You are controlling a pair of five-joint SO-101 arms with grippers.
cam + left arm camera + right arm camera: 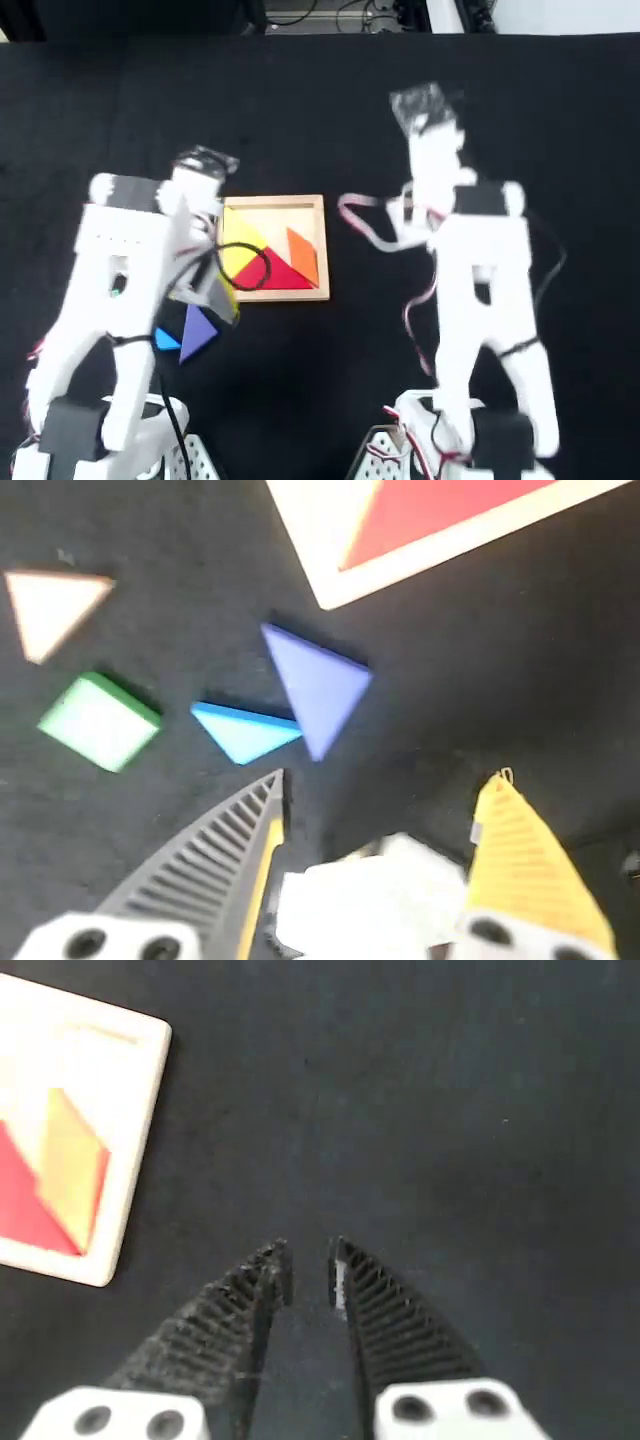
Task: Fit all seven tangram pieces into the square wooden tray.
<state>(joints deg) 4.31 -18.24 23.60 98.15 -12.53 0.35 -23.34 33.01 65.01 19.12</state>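
Jaws of the left gripper are standing wide apart and empty just above the loose purple triangle and blue triangle, probably lining up a pick, with the green square and pale triangle lying close by. To their far right, the wooden tray is already holding a yellow piece, a red piece and an orange piece. Right of the tray, the right gripper is hovering over the black table, jaws barely parted and gripping nothing, seemingly leaving the tray free.
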